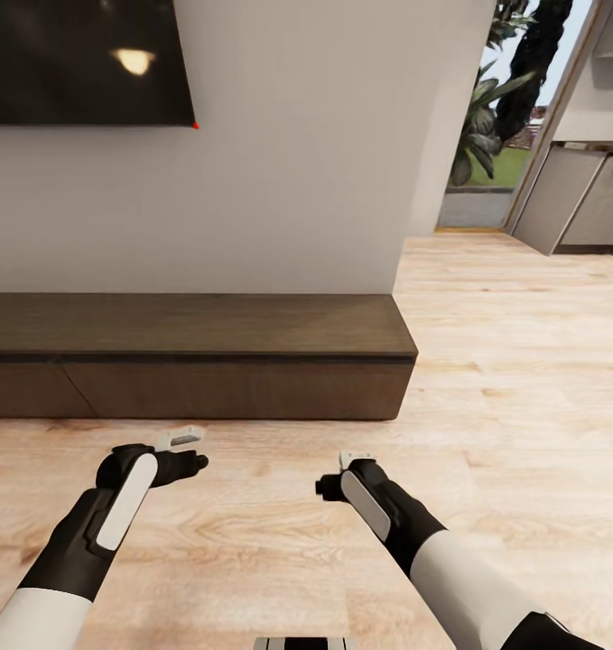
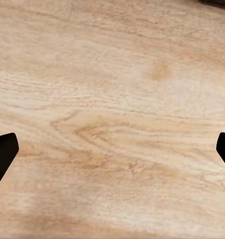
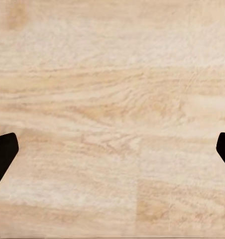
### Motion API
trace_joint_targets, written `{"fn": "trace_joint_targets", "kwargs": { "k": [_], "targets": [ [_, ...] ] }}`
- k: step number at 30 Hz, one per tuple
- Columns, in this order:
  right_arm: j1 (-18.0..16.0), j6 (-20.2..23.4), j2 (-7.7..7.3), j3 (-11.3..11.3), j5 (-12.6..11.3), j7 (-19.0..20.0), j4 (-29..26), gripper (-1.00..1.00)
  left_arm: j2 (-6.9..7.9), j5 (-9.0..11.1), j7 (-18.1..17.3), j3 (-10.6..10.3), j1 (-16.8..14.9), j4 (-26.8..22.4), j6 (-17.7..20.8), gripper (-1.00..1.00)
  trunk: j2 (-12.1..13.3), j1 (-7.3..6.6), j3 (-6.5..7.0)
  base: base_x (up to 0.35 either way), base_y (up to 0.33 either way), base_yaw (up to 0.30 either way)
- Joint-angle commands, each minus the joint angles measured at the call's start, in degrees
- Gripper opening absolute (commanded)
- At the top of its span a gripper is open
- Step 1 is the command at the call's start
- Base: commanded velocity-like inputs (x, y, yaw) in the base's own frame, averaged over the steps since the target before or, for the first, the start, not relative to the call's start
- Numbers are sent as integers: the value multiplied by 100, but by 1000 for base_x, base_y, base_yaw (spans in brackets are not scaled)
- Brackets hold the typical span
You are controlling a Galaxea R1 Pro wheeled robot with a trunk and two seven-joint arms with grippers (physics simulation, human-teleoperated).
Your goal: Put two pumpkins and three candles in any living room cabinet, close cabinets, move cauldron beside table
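The long, low, dark brown cabinet (image 1: pixel 207 388) stands against the white wall ahead, its flat fronts shut and its top bare. My left gripper (image 1: pixel 181 451) and right gripper (image 1: pixel 353 462) hang side by side over the wooden floor, a short way in front of the cabinet. In the left wrist view the left gripper (image 2: pixel 112 149) is open, its black fingertips (image 2: pixel 3 154) wide apart over bare floorboards. The right gripper (image 3: pixel 112 149) is open in the same way, with nothing between its fingertips (image 3: pixel 3 152). The pumpkins, candles and cauldron are out of view.
A dark TV screen (image 1: pixel 80 59) hangs on the wall above the cabinet. Right of the cabinet's end the wooden floor (image 1: pixel 523 361) runs back to a glass opening with plants (image 1: pixel 491 117) and grey kitchen units (image 1: pixel 577 199).
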Motion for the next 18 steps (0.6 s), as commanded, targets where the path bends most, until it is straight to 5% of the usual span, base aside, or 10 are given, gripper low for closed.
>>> {"fn": "trace_joint_targets", "kwargs": {
  "k": [1, 6, 18],
  "targets": [
    [-5, 17, -5, 21, -74, -55, -10, 100, 5, 58, 60, -12, -3, -3, 10, 100, 0, -3, 18, 0, 0, 0],
    [-5, 58, -30, 10, -384, -57, -18, 100, 4, 56, 60, -12, -3, 18, 10, 100, 6, -16, 129, 0, 0, 0],
    [-5, 270, -55, -158, -568, -27, -15, 100, -80, 27, 86, -12, -12, 579, -27, 100, 22, -47, 394, 0, 0, 0]
  ]
}}
